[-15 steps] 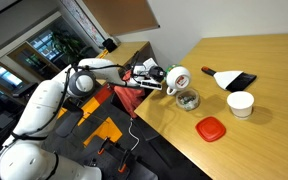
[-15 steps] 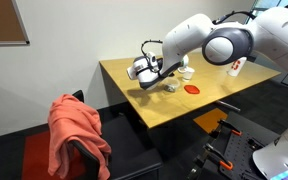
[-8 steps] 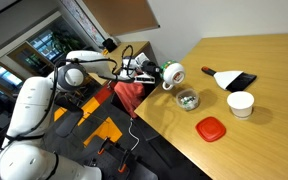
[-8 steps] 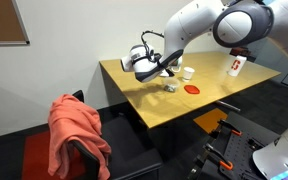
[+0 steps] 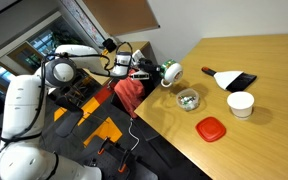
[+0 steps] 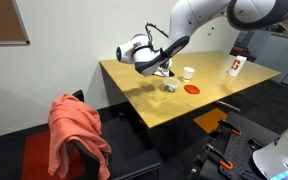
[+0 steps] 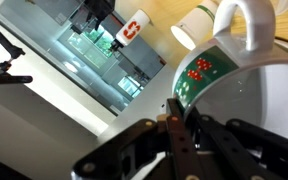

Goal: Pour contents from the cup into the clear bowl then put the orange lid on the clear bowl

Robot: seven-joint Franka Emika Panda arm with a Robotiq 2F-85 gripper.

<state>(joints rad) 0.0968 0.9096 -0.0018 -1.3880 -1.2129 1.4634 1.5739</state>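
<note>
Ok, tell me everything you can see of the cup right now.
The cup is whitish and smooth, like glazed ceramic. The wrist view shows a green band with red dots and a white loop handle on it. The gripper holds it with the jaws closed on it, tipped onto its side and raised off the table. It is apart from the clear bowl, and nothing else touches it. Nothing can be seen inside it.

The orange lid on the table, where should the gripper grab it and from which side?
Come straight down and pinch the orange lid across two opposite straight edges. It lies flat on the table, so only its rim offers a hold, and the rounded corners could let the jaws slip. It lies apart from the clear bowl, leaving room for the jaws.
</note>
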